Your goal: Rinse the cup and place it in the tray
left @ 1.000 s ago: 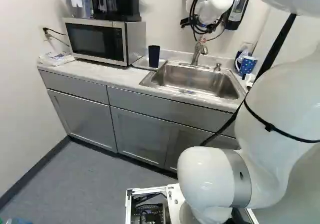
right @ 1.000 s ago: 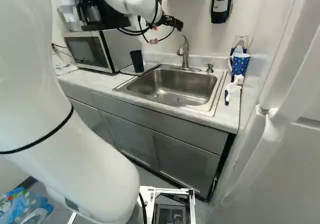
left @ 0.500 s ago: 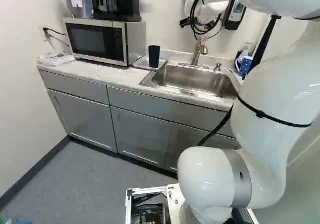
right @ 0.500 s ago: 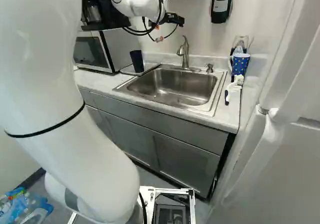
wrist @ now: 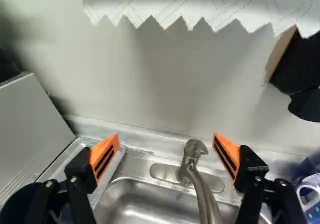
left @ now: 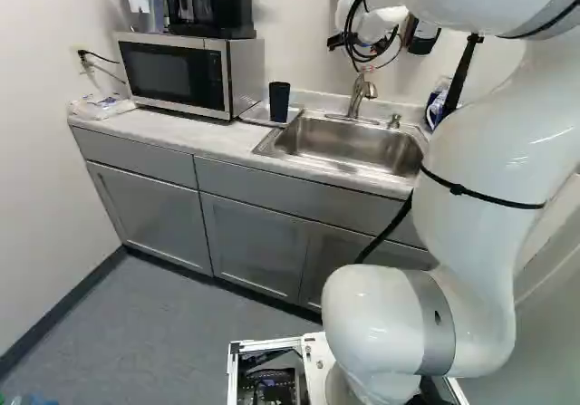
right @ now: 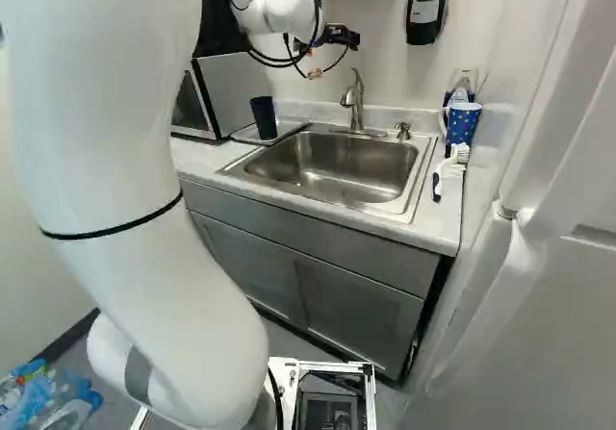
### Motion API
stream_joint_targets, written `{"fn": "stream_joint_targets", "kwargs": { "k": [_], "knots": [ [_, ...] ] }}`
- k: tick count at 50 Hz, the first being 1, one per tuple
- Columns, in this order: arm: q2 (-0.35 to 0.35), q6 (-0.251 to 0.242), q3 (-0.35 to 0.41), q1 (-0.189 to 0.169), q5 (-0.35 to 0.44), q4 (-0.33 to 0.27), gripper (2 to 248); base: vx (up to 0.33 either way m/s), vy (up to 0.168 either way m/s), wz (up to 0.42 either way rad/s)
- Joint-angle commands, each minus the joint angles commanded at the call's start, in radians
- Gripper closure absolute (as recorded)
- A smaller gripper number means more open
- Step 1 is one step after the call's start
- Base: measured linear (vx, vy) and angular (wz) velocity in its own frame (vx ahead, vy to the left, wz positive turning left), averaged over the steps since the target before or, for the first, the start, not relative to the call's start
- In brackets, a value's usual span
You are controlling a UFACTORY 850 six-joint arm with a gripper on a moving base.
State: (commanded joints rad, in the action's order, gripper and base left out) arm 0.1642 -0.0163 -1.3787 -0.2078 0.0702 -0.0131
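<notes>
The gripper is standing wide open with nothing in its grasp, its orange pads facing one another. Just ahead, the tap is showing between them, untouched, and that's the first danger: any sideways drift on the way in could be driving one finger into the spout or handle. Below, the sink is waiting, with no running water showing. Further off, beside the basin, the dark cup is standing upright on the tray; whether it's rinsed, I can't tell. If the arm is swinging wide there, it could be toppling that cup. And across the basin the spotted mug is sitting, possibly inviting a wrong pick.
</notes>
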Motion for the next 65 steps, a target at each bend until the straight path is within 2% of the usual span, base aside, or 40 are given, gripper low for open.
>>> {"fn": "stream_joint_targets", "kwargs": {
  "k": [26, 41, 52, 65],
  "knots": [
    [0.110, 0.000, -0.122, -0.008, -0.023, 0.000, 3, 0.000, 0.000, 0.000],
    [0.136, 0.000, -0.152, -0.009, -0.066, 0.000, 3, 0.000, 0.000, 0.000],
    [0.171, 0.000, -0.192, 0.007, -0.090, 0.000, 3, 0.000, 0.000, 0.000],
    [0.173, 0.000, -0.194, 0.009, -0.110, 0.000, 3, 0.000, 0.000, 0.000]
  ]
}}
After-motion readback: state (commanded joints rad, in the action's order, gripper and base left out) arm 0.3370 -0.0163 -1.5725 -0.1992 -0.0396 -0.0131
